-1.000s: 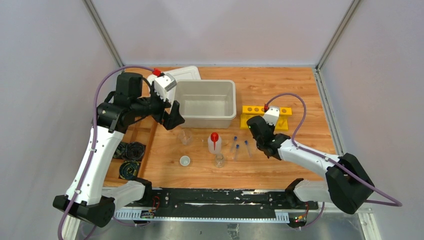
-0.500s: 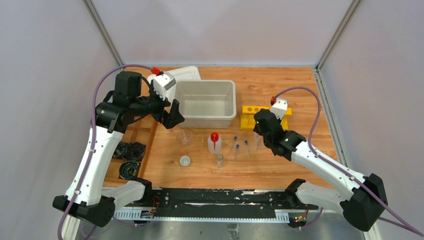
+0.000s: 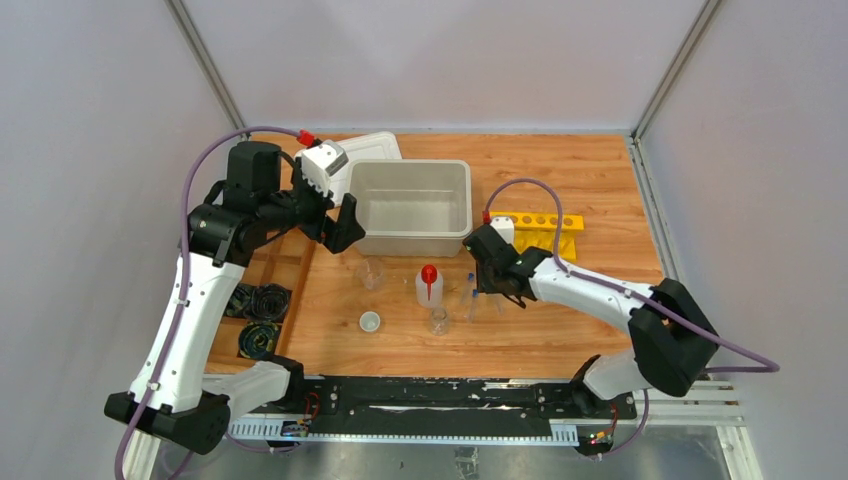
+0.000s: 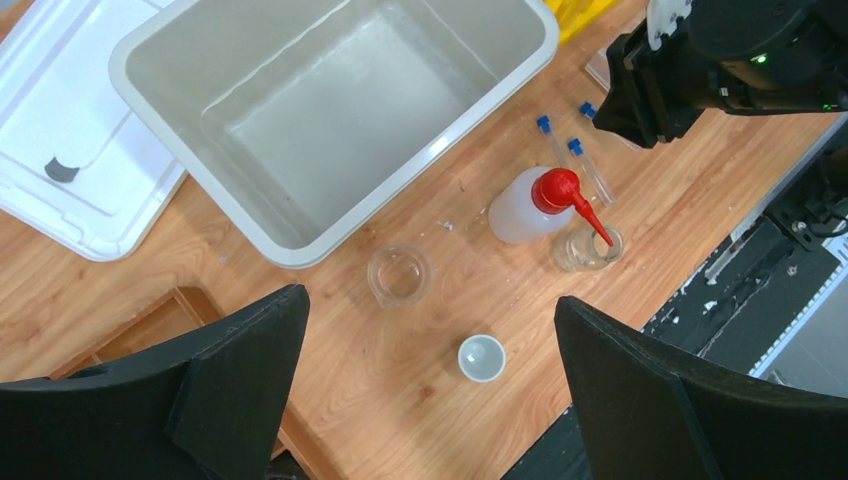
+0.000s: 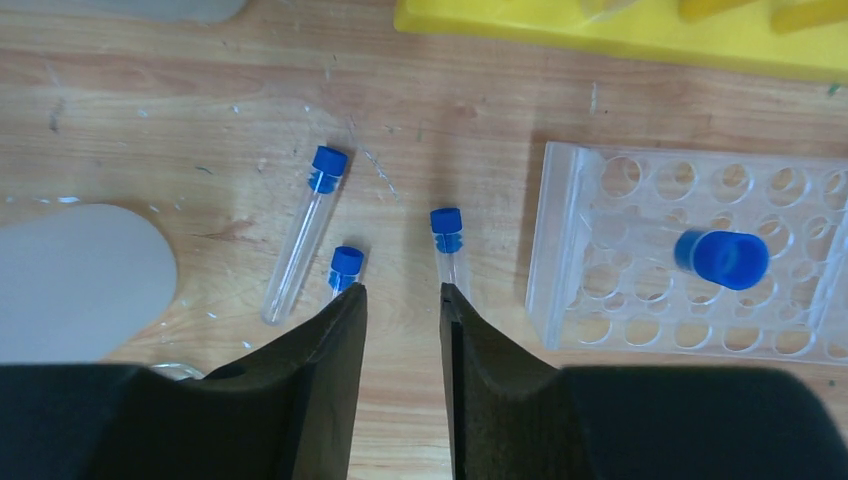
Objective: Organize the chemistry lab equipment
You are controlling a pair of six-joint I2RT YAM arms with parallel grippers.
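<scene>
Three blue-capped test tubes [image 5: 305, 235] lie on the wood just ahead of my right gripper [image 5: 402, 290]. It hovers low over them, its jaws a narrow gap apart and empty. A fourth tube [image 5: 722, 258] stands in a clear rack [image 5: 640, 180] to the right. My left gripper [image 4: 432, 300] is wide open and empty, high above a clear beaker [image 4: 398, 272] and a tiny white cup [image 4: 481, 357]. The white squeeze bottle with a red nozzle [image 4: 520, 210] and a small flask [image 4: 588, 248] stand beside the tubes [image 3: 470, 296]. From above I see the left gripper [image 3: 345, 225] and the right gripper [image 3: 495, 282].
A grey bin [image 3: 412, 242] stands at the table's middle back, with its white lid [image 3: 375, 148] behind it. A yellow rack [image 3: 545, 222] stands right of the bin. Black cable coils [image 3: 262, 300] lie in a wooden tray at the left.
My right arm has swung left from beside the yellow rack and now points down over the lying tubes. The left arm has barely moved.
</scene>
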